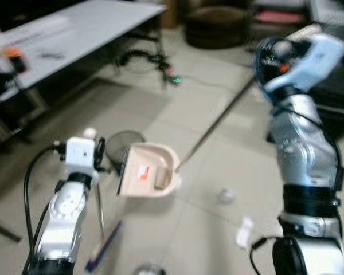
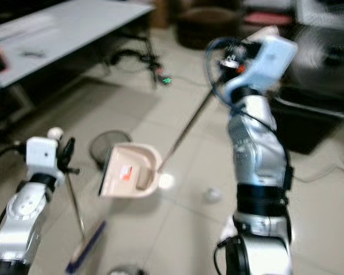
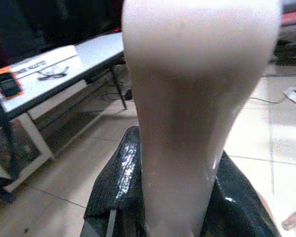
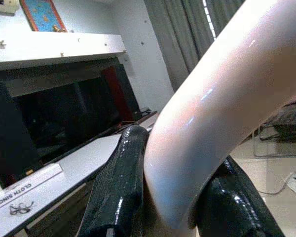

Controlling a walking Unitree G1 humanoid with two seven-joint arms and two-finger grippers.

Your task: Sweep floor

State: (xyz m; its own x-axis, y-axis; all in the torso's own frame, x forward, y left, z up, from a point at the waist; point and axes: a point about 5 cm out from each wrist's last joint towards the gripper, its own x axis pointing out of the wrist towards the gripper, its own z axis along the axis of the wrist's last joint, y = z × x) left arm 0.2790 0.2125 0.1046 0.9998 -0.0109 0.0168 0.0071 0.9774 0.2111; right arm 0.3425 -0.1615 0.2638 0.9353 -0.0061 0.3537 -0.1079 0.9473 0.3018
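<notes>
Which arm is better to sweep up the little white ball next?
Probably left: the left gripper grips the broom, while the right gripper holds the dustpan by its stick. The white ball lies beside it.

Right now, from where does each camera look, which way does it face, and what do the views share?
Left eye: on the head, looking down at the dustpan, both silver arms showing.
Right eye: beside it, same scene; both show the white table.
Left wrist: along the left claw, shut on the broom handle.
Right wrist: along the right claw, shut on a pale handle; the table shows too.
</notes>
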